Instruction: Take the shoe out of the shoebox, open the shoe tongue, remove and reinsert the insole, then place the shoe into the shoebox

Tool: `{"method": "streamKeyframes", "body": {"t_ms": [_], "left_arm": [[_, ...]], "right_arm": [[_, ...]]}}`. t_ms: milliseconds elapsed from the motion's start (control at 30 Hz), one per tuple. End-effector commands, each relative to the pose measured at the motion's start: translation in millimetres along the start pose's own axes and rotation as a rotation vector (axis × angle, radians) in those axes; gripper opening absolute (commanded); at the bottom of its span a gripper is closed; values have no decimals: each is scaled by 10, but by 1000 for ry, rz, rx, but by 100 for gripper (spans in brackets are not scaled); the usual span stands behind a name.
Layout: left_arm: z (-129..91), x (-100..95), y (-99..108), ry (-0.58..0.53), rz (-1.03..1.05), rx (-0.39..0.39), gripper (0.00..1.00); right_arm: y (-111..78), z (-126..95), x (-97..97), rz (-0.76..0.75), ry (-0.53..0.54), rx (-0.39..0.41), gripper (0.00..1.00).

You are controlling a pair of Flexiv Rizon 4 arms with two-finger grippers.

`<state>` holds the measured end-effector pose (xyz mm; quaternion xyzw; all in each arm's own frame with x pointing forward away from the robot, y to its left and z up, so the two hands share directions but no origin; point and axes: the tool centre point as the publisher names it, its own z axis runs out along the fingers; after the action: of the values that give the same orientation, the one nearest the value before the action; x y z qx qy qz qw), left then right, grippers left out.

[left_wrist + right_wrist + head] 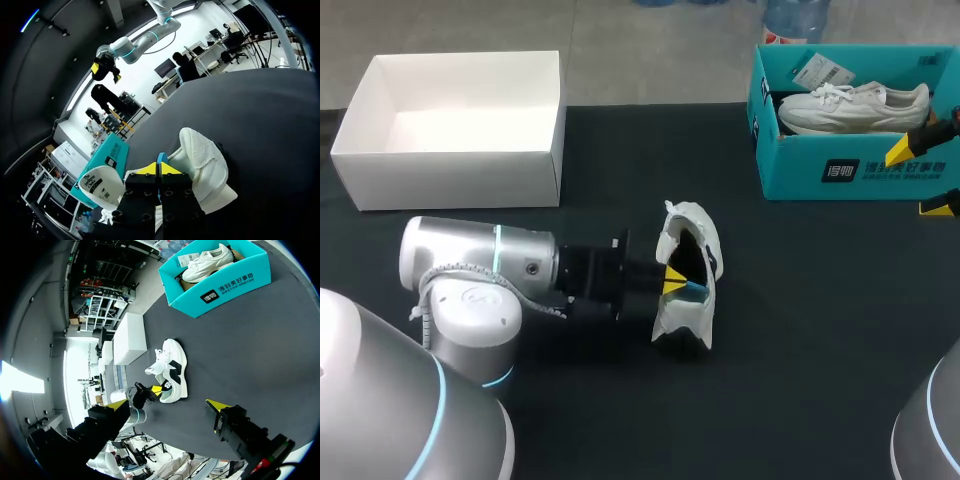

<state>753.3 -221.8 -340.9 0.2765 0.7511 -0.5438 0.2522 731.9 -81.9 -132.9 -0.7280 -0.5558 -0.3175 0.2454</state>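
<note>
Black bench (pixel 820 330): shoe (pixel 685 270) upright on its sole, long axis front-to-back, opening facing up, left gripper (pixel 674 283) pinched narrow on blue insole (pixel 696 290); right gripper (pixel 167 404) wide.

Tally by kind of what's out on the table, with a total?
Sneakers: 2, white-and-black sneaker lying loose, white sneaker boxed.
Boxes: 2, teal cardboard shoebox, white open cardboard box.
Insoles: 1, blue insole in the left gripper, jaws shut on it.
Total: 5.
</note>
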Motion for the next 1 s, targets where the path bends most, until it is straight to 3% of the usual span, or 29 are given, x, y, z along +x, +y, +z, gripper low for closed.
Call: {"method": "streamKeyframes", "body": {"t_ms": [33,67,167,300,867,900,1000], "left_arm": [[-69,-11,-60,1,1,2,9],[-84,-13,-70,1,2,4,25],[-112,-15,-77,4,8,4,34],[-122,22,-66,15,5,1,26],[-205,-151,-268,79,101,20,24],[-213,-156,-273,90,108,21,22],[-228,-180,-308,137,137,24,0]], "right_arm": [[-1,6,-2,1,-1,0,100],[-1,6,-2,1,-1,0,100],[-1,6,-2,1,-1,0,100],[-1,6,-2,1,-1,0,100],[-1,6,-2,1,-1,0,100],[-1,6,-2,1,-1,0,100],[-1,6,-2,1,-1,0,100]]}}
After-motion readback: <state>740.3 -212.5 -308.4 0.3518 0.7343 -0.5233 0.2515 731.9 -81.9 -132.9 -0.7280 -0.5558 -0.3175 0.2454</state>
